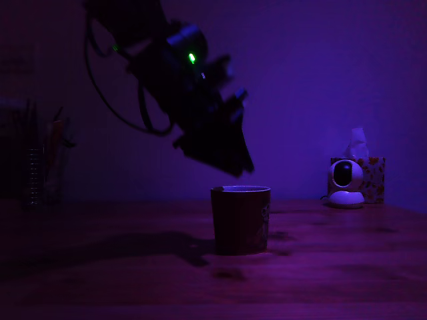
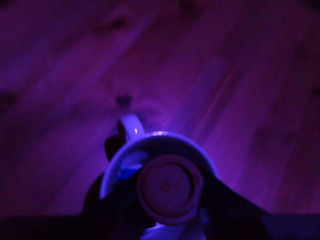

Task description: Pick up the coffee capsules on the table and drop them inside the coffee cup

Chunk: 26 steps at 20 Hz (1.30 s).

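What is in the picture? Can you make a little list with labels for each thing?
light: very dim, purple
table: wooden, grain shows
cup: upright on the table, pale rim, handle seen in the wrist view
pincer: dark, hanging just above the cup's rim
capsule: round, held between the pincer's fingers right over the cup's mouth
second capsule: cannot tell where it is
white camera: at the back on the exterior view's right
tissue box: behind the white camera

Cup (image 1: pixel 241 220) on table (image 1: pixel 100 280), centre of exterior view. Gripper (image 1: pixel 223 157) above at 11 o'clock, capsule (image 2: pixel 167 187) between fingers over cup mouth. Camera (image 1: pixel 345 183) at 2 o'clock, tissue box (image 1: pixel 373 177) just behind.
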Motion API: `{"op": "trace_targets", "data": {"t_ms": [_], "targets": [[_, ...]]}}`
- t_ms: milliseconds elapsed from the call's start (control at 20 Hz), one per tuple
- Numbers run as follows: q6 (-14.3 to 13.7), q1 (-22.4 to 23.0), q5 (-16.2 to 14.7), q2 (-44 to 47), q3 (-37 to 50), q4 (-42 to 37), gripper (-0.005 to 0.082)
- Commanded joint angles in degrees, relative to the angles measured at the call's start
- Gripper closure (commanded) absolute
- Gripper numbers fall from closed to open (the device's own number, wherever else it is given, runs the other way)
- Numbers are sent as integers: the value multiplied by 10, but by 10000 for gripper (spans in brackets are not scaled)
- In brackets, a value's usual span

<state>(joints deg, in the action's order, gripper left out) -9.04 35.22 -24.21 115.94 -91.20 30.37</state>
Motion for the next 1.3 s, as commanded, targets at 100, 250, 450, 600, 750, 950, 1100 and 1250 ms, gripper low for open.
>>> {"op": "trace_targets", "data": {"t_ms": [100,250,450,600,750,950,1100,1250], "targets": [[-2,2,7,11,1,1,609],[-4,2,8,11,1,-1,609],[-4,2,8,11,1,-3,603],[-11,5,12,11,1,-1,520],[-30,9,26,11,1,-1,307],[-49,17,38,11,1,5,233],[-49,17,38,11,1,9,233],[-49,16,51,11,1,18,234]]}}
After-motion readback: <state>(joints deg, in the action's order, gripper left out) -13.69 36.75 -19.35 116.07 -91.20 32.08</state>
